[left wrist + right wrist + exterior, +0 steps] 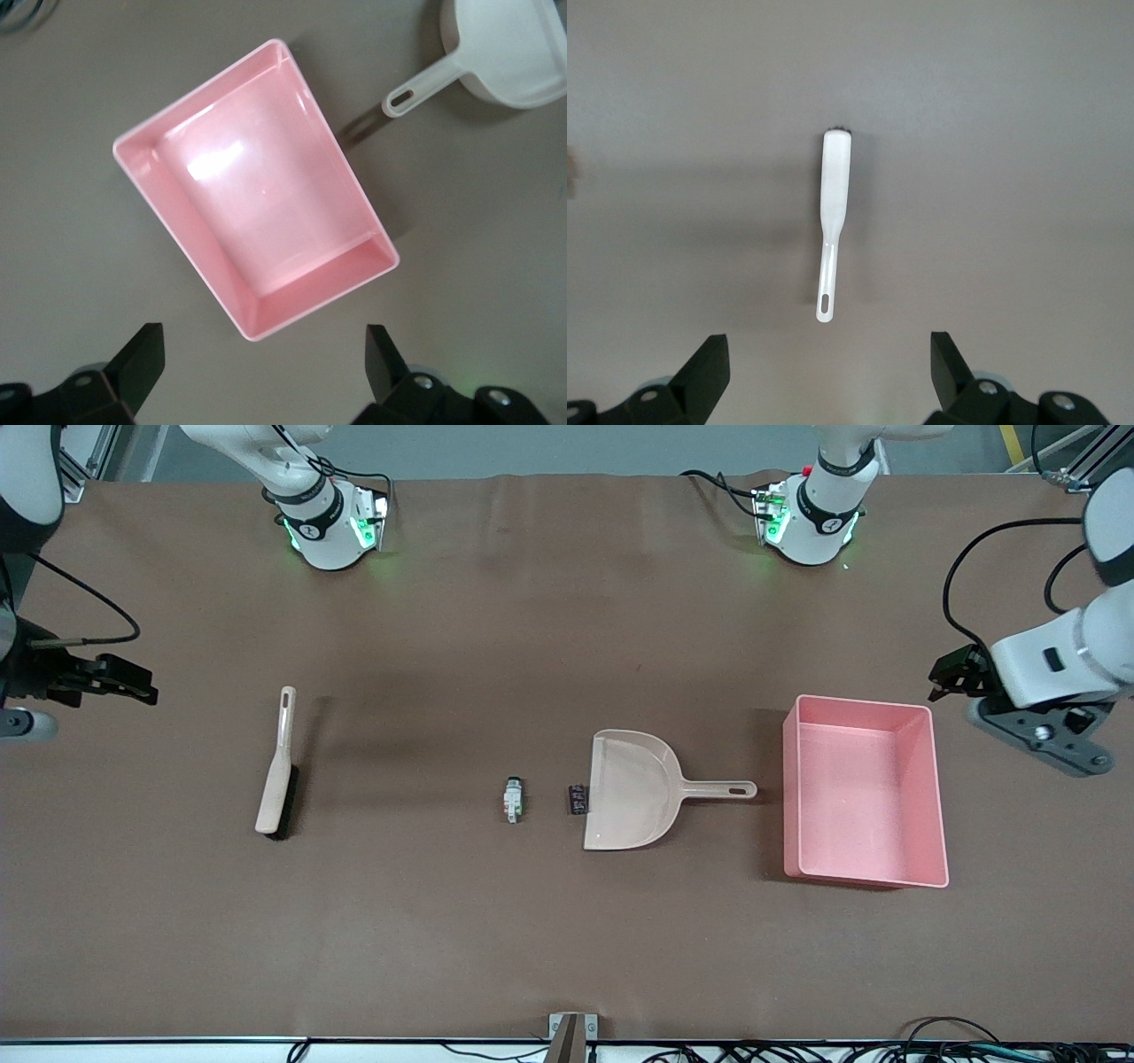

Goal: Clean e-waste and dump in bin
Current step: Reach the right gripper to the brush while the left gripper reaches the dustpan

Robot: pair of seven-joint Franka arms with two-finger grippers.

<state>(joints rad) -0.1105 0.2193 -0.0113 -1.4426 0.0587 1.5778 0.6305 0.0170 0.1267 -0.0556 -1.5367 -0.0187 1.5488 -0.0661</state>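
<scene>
The white-grey e-waste part and the dark block lie on the brown table, the block right at the open mouth of the beige dustpan. The pink bin stands beside the dustpan's handle, toward the left arm's end. My left gripper hangs open and empty over the table by the bin's corner. The left wrist view shows the open gripper, the bin and the dustpan. My right gripper is open and empty at the right arm's end; it also shows in the right wrist view.
A beige brush with dark bristles lies on the table toward the right arm's end, seen in the right wrist view too. Both arm bases stand along the table's edge farthest from the front camera. Cables trail by the left arm.
</scene>
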